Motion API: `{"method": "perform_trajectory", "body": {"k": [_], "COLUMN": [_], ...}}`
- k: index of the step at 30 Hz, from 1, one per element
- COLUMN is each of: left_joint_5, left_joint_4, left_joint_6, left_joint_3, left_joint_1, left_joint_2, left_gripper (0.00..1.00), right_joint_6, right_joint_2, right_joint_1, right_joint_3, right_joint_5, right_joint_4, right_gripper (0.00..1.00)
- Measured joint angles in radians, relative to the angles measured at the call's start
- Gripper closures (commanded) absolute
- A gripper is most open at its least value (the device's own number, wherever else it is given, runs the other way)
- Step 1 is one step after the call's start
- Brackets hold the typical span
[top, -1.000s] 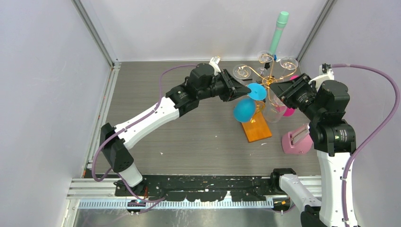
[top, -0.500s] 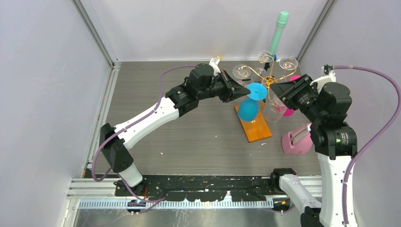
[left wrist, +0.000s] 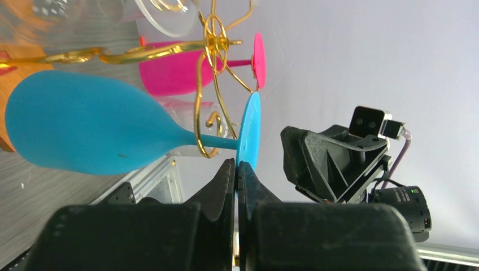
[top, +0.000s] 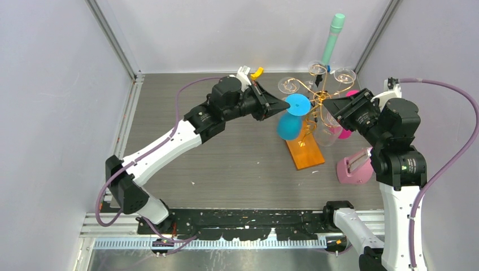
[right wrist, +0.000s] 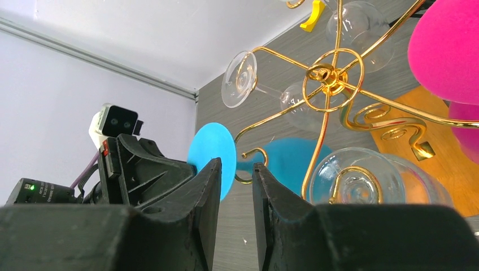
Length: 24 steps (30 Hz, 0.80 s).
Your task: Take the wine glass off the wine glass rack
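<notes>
Wine glass [left wrist: 85,124]: the blue one, and its round foot [left wrist: 248,132] is nipped by the rim right at the tip of the left gripper [left wrist: 236,167]!
Left fingers [left wrist: 221,183]: pressed tight together, with only the thin edge of that foot between them.
Hang point: the stem [left wrist: 223,142] runs sideways from the foot through a gold hook [left wrist: 204,144]. The bowl hangs beyond the curl, tipped well over, so the wine glass is still on its arm.
Stand: the wine glass rack [top: 305,151] has gold wire arms on an orange-brown base, toward the far right corner of the table [top: 226,164]. A pink glass [left wrist: 175,76] and clear glasses [right wrist: 370,183] hang on other arms.
Right gripper [right wrist: 236,169]: jaws a small gap apart and holding nothing. It hovers just beside the rack on its right-edge side, aimed at the blue foot.
Done: the grip is on.
Left to do: the real work. By the look of it, the stem must slide out through the open end of the curl, and then the glass is carried clear.
Risk: a thin-rim pinch may let the glass swivel, and the light wire rack may drag along.
</notes>
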Motion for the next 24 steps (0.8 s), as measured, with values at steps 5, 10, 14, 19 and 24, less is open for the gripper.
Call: {"method": "perform_trajectory", "body": {"k": [5,10,14,19,24], "left_joint_5": [-0.042,-0.041,-0.024,0.003,0.042], "left_joint_4": [0.027,0.055,0.071,0.07,0.065], "left_joint_6": [0.003,0.004,0.016,0.025,0.033], "left_joint_3": [-0.061,-0.069,-0.032,0.063,0.112], "left_joint_1": [0.027,0.042,0.05,0.056,0.057], "left_joint_2": [-0.036,-0.034,-0.003,0.073,0.125], "left_gripper": [1.0,1.0,1.0,1.0,1.0], "right_joint_6": [0.005,0.01,0.014,0.016,0.016], "right_joint_2": [-0.002,-0.002,-0.002,-0.002,-0.008], "right_joint_1": [0.0,0.0,0.0,0.0,0.0], "right_joint_3": [0.0,0.0,0.0,0.0,0.0], "right_joint_5": [0.011,0.016,0.015,0.015,0.015], "right_joint_4": [0.0,0.0,0.0,0.0,0.0], "right_gripper": [0.67,0.63,0.59,0.56,0.56]}}
